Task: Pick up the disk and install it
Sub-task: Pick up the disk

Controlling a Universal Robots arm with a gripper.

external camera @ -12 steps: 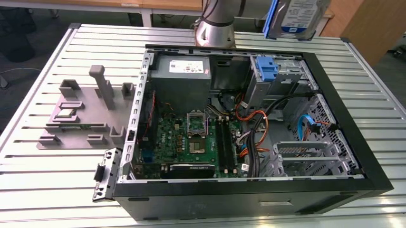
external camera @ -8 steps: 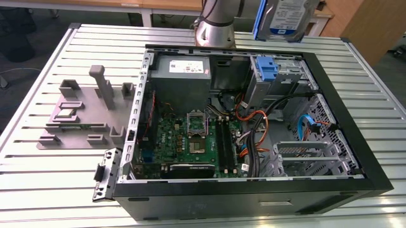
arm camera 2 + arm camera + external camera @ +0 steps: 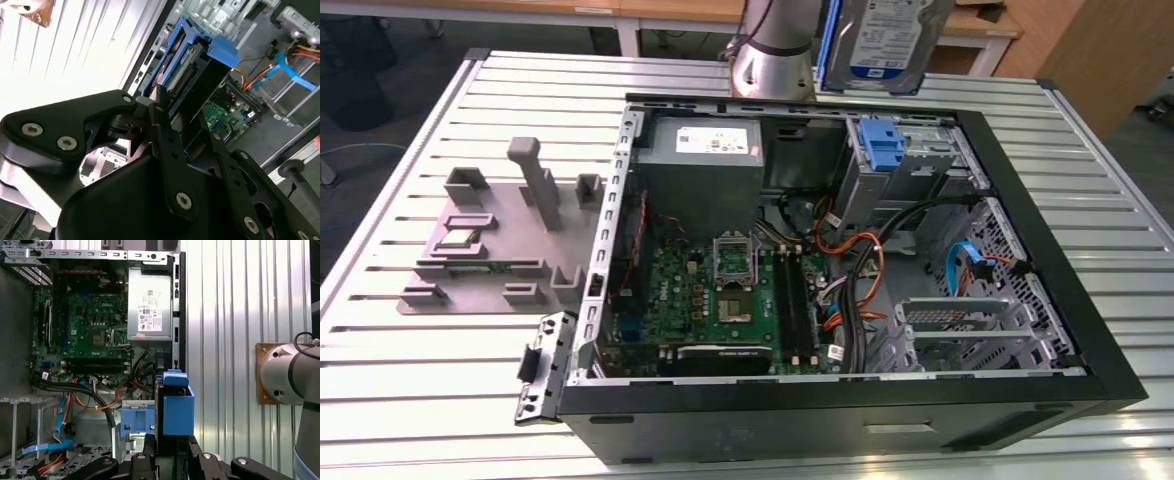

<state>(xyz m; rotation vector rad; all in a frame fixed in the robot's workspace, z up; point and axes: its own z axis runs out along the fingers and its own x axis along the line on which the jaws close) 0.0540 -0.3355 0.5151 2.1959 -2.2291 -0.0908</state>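
Disk (image 3: pixel 887 40) pinched upright between fingers (image 3: pixel 162 125), hanging clear above open computer case (image 3: pixel 1077 290) rim

Cables (image 3: pixel 859 295) and blue latch (image 3: pixel 882 152) crowd the drive bay (image 3: pixel 930 150).

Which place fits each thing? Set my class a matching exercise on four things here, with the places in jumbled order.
1 disk
2 grey metal box
3 grey fixture
4 circuit board

A on the table, at the exterior view's left of the case
B clamped in the gripper, outside the case
C flat on the case floor
D inside the case, in a corner

Pairs: 1-B, 2-D, 3-A, 4-C
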